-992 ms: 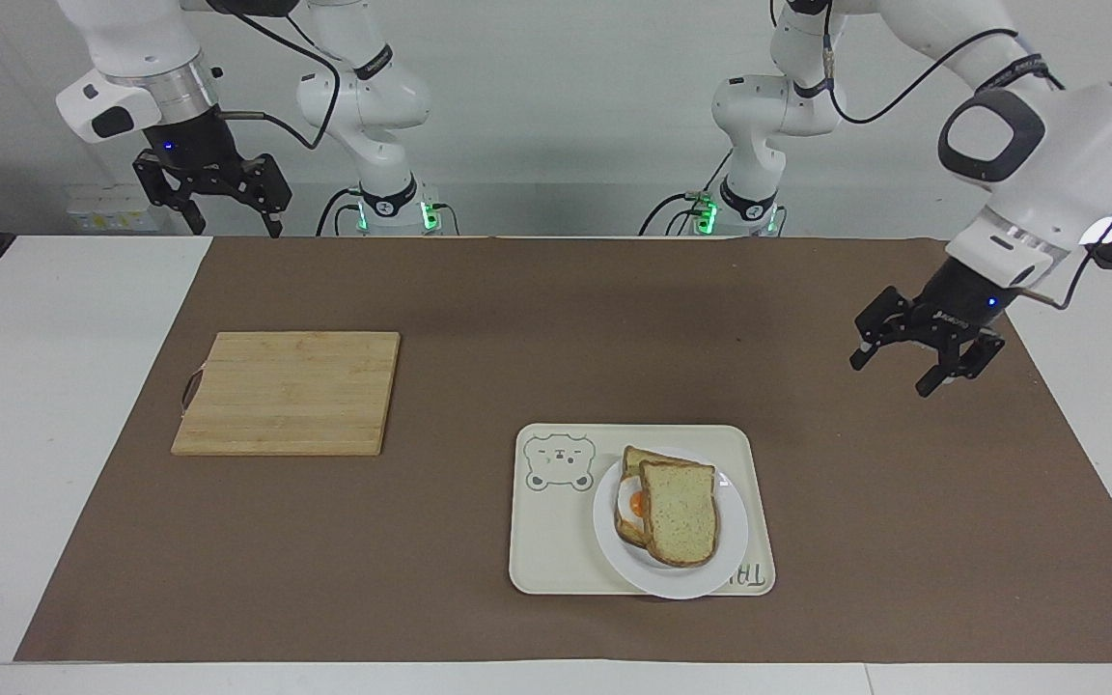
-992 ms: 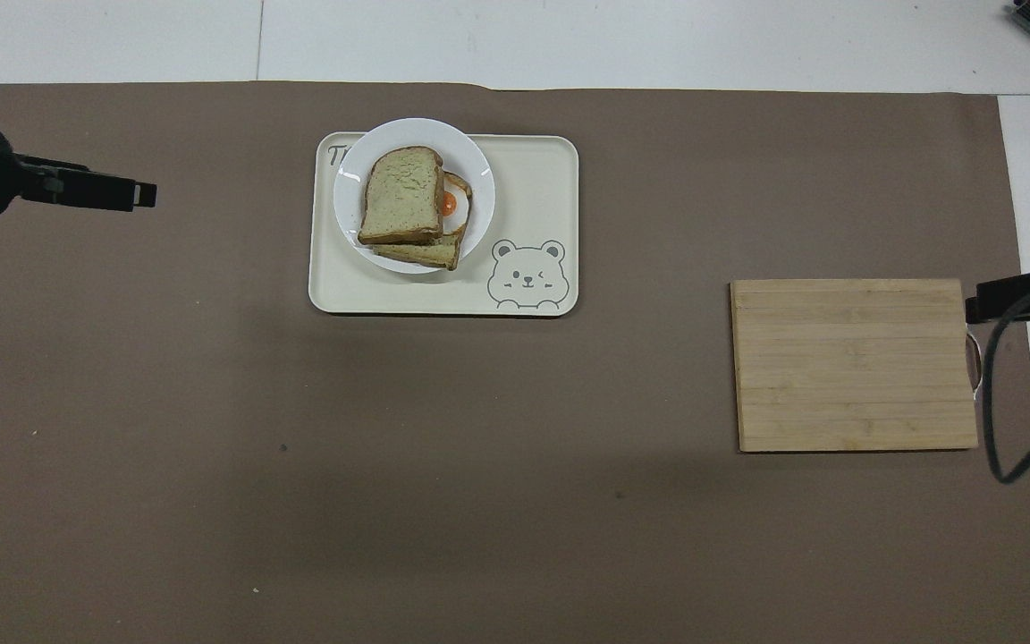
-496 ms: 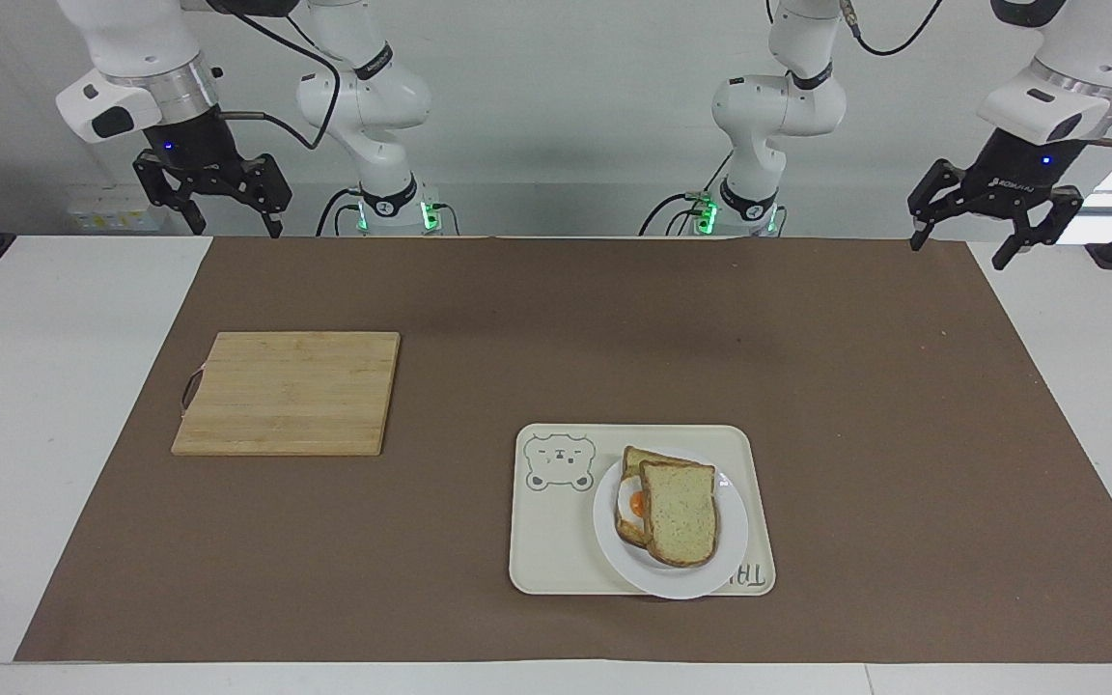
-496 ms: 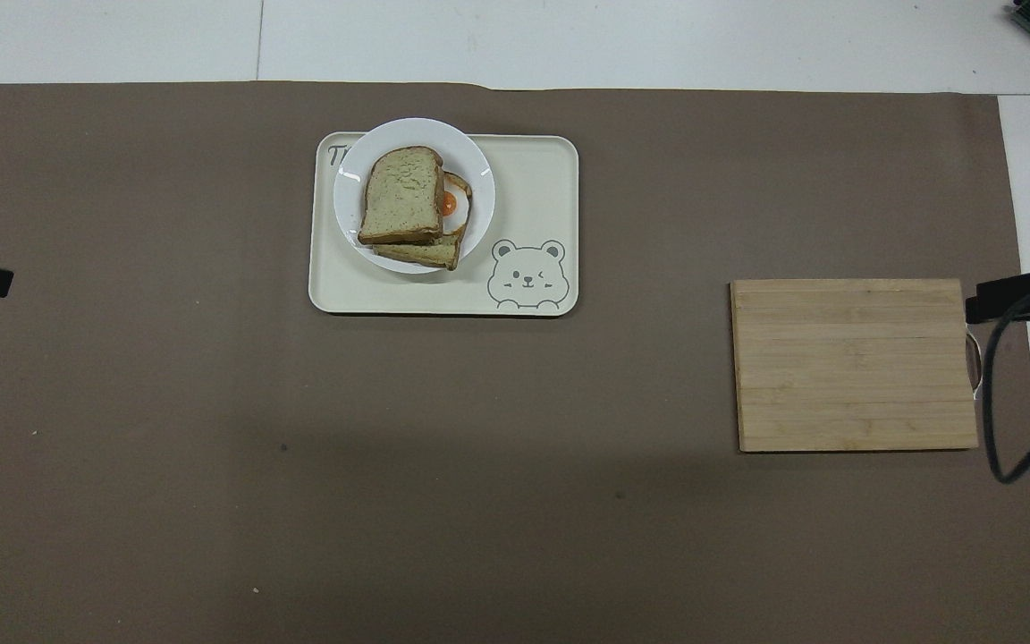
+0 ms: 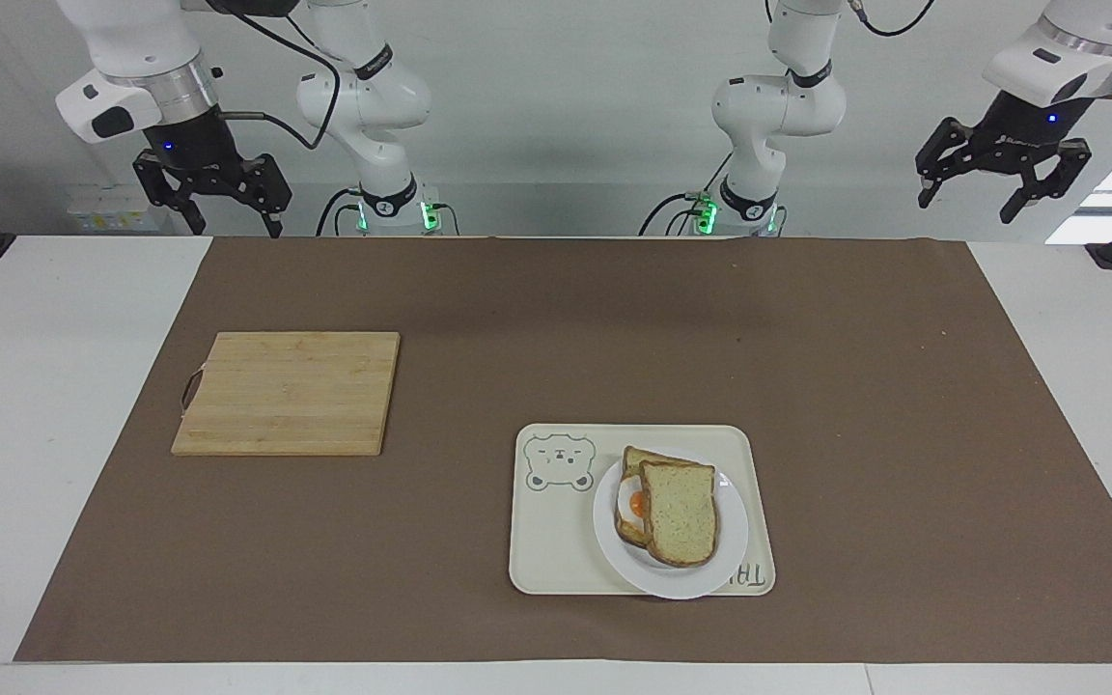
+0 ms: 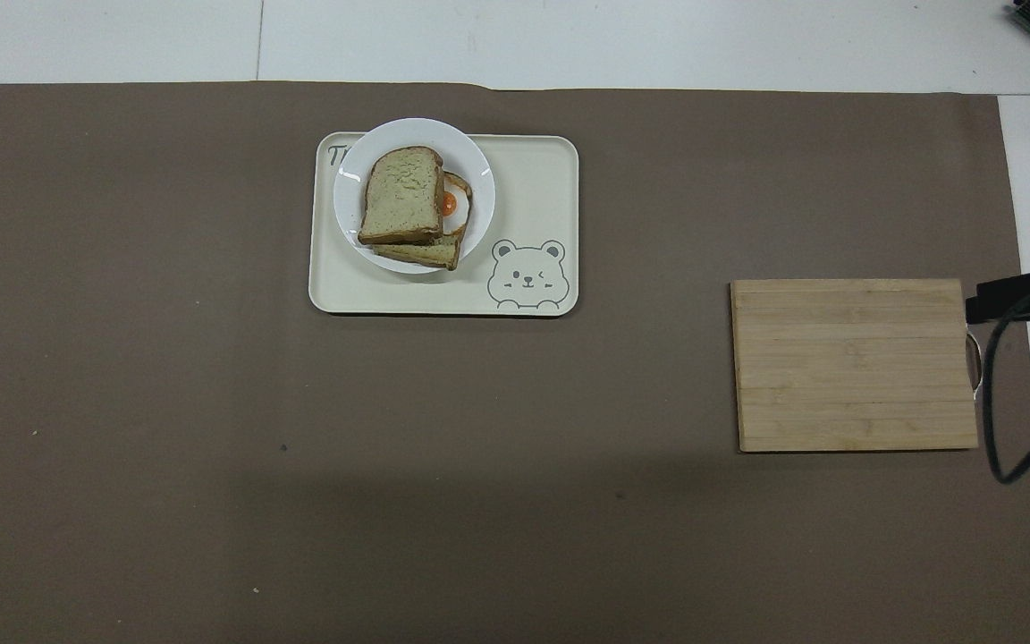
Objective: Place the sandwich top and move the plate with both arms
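Fingers on both grippers stand spread wide and hold nothing. What has changed in the last second is the left gripper point(image 5: 998, 183): a second ago it hung low over the brown mat at the left arm's end of the counter, tilted toward the tray, and now it is lifted high and drawn back farther toward that end, fingers pointing down. In the overhead view only a dark sliver of it shows at the frame's edge. The right gripper point(image 5: 211, 198) has not moved; it waits raised at the right arm's end, above the cutting board's handle end.

Nothing on the counter has shifted. The sandwich top point(image 5: 680, 513) lies on the egg-bearing slice point(image 5: 632, 505), offset toward the left arm's end so that the fried egg shows beside it. Both slices sit on the white plate point(image 5: 722, 568), and the plate rests on the cream bear tray point(image 5: 556, 550), at the tray's end toward the left arm, its rim overhanging the tray's edge farthest from the robots. The bamboo cutting board point(image 5: 289, 392) lies bare on the brown mat point(image 5: 556, 319), well apart from the tray, toward the right arm's end.

With the top slice on, the plate on the tray and both arms retracted, the task looks finished, or as near as the frames allow judging.
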### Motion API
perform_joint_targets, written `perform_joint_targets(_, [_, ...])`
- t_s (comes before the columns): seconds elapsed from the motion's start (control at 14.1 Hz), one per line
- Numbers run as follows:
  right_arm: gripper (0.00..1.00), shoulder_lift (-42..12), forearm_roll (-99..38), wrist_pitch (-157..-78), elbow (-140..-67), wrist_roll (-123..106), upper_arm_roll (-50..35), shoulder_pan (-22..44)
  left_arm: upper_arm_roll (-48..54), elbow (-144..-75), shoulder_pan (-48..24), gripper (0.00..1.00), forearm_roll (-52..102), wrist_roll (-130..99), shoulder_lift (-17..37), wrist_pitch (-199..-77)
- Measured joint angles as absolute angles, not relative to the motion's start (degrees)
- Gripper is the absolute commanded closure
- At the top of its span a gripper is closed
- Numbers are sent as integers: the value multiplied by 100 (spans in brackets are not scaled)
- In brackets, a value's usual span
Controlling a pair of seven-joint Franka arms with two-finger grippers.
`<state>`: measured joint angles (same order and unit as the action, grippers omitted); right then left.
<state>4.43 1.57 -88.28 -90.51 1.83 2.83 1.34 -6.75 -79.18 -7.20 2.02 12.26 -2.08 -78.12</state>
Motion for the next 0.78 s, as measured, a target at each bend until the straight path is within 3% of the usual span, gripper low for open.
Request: perform_joint_targets(0.78, [0,443,157,-8828,-9051,183,283,134,-676,-7877,-718,0,247,954,-168,-7751])
